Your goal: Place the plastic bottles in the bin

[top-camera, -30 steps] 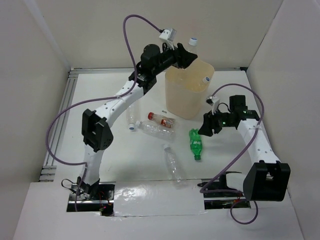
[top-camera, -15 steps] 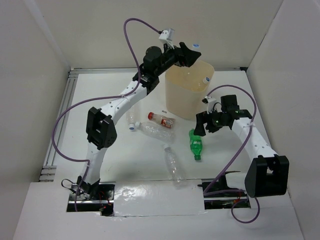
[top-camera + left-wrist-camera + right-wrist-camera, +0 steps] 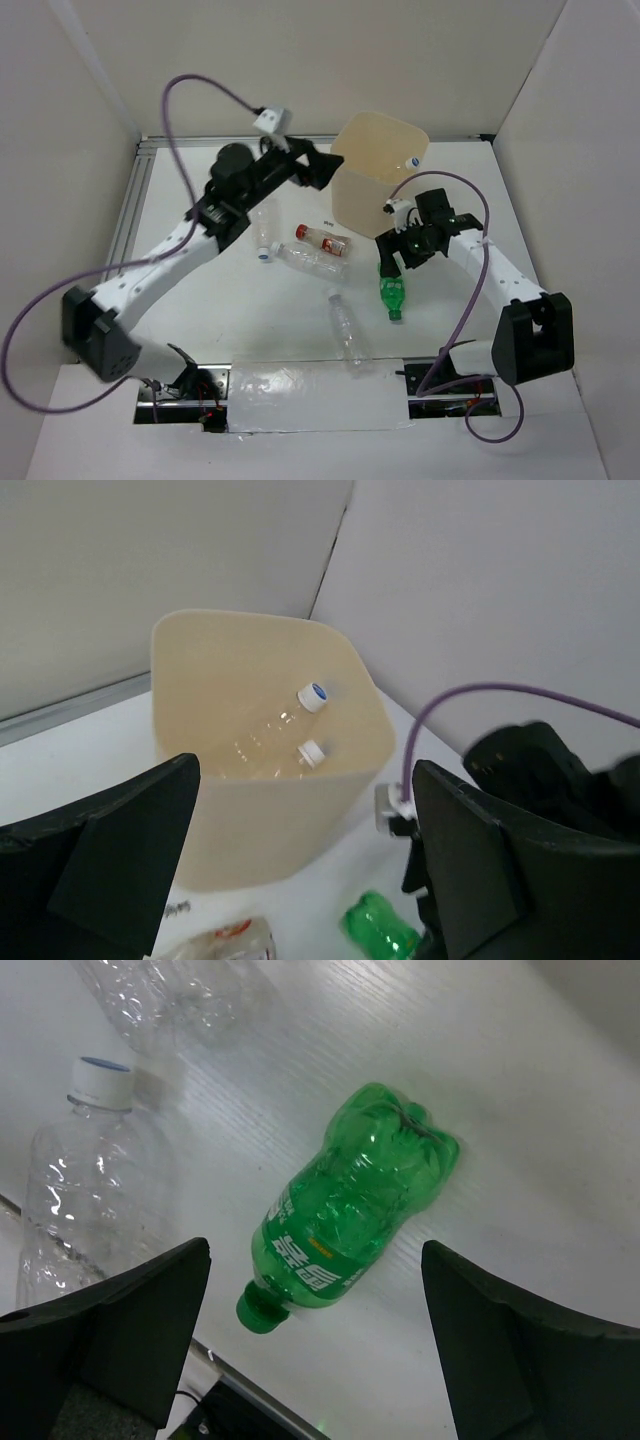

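Left end effector (image 3: 322, 172) wide beside the bin (image 3: 372, 195), right end effector (image 3: 390, 262) wide above green bottle (image 3: 392, 292).

Nothing in these views can be read for certain. The green bottle (image 3: 350, 1200) wears a green label (image 3: 305, 1250) with white lettering and a small yellow spot beside it, seen from the right wrist, but the characters are too blurred to make out. The red-labelled bottle (image 3: 323, 238) shows only a red band with pale specks, too small to read. A small dark printed mark (image 3: 327, 221) lies on the bench (image 3: 240, 320) near the bin (image 3: 365, 200). It looks like a short line of characters and is illegible in both the top and left wrist views.
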`<state>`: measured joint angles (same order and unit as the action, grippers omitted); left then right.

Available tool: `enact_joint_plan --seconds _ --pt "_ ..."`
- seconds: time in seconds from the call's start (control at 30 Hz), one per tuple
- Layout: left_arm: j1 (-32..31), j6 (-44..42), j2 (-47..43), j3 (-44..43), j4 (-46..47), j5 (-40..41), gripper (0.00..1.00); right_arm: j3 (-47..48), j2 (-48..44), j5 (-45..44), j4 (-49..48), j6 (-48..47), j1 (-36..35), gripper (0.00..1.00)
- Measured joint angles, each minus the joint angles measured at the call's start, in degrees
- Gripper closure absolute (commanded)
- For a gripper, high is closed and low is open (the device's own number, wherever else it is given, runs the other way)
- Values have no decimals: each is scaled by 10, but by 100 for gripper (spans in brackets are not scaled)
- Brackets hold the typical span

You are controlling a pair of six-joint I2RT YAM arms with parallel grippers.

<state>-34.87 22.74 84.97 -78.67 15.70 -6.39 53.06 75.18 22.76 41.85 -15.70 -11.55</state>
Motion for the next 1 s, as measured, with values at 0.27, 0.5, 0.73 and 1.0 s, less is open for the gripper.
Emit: enact_joint_plan --seconds 0.27,0.5,0.73,1.0 --pt "10 -19 -253 249 -5 50 0 68 40 -63 28 -62 -67 6" --pt "10 -16 -322 341 -71 81 0 68 9 -103 46 -132 -71 15" --pt "10 -14 -355 349 -78 94 0 69 35 -121 69 -121 -98 10" --pt "9 -13 -394 375 -92 105 0 47 34 -141 73 -146 -111 12"
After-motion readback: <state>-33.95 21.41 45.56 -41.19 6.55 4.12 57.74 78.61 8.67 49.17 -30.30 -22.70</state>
